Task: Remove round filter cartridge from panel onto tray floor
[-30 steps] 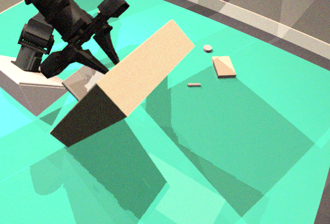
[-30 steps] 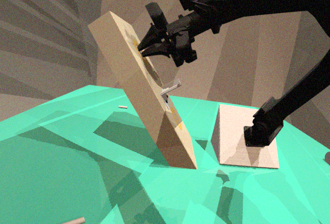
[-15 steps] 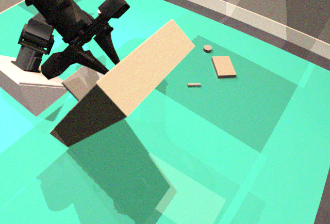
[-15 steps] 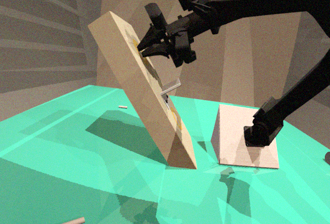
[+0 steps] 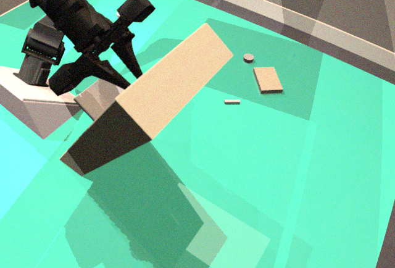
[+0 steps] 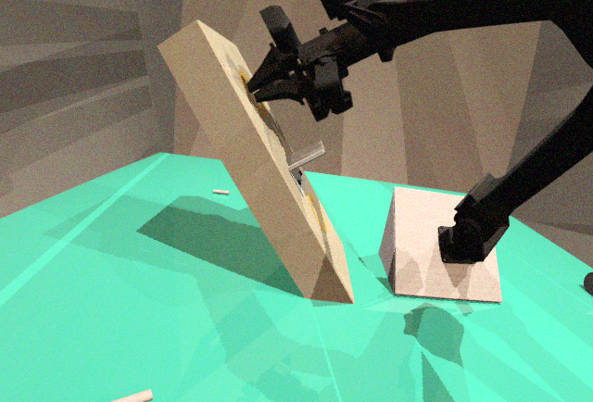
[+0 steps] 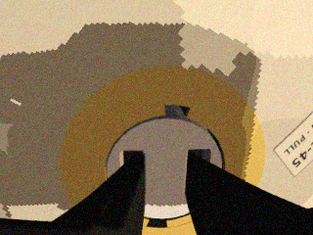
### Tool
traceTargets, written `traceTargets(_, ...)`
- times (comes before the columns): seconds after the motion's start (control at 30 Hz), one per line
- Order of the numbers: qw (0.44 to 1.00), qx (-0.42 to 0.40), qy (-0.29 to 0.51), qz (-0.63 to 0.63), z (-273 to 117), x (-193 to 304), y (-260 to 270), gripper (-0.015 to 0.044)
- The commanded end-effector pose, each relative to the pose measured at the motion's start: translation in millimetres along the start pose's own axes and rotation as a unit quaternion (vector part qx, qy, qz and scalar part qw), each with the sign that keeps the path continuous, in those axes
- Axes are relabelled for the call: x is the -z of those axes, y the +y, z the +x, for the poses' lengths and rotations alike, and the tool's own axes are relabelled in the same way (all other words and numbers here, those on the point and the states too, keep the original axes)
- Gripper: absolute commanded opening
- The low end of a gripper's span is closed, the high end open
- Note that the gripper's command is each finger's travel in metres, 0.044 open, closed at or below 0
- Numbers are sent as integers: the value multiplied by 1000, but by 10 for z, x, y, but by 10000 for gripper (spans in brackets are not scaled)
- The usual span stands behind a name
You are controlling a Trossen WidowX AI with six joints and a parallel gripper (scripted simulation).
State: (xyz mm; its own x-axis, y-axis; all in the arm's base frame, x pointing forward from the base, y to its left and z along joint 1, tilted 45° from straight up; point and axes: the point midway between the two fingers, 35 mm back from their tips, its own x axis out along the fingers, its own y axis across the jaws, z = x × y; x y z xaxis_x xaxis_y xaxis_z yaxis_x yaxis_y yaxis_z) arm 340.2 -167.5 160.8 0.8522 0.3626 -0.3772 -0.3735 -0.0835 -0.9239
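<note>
The service panel is a thick beige slab leaning over the teal tray floor. The round grey-white filter cartridge sits in its upper part, inside a yellow ring; it looks seated in its hole. My gripper is at the cartridge's face, one fingertip in each dark slot, shut on the middle web between them. The fingertips' ends are hidden inside the slots. The top camera sees only the panel's back, so the cartridge is hidden there.
A pale bar sticks out of the panel below my gripper. A pinkish block stands near the panel at the arm's base. Behind the panel lie a flat beige block, a small disc and a white peg.
</note>
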Motion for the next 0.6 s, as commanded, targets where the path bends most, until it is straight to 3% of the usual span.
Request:
traceTargets(0.0, 1000, 0, 0, -1, 4, -1, -2, 5)
traceTargets(0.17, 1000, -2, 0, 18, 27, -6, 2, 0)
traceTargets(0.57, 976, -5, -1, 216, 75, -15, 8, 0)
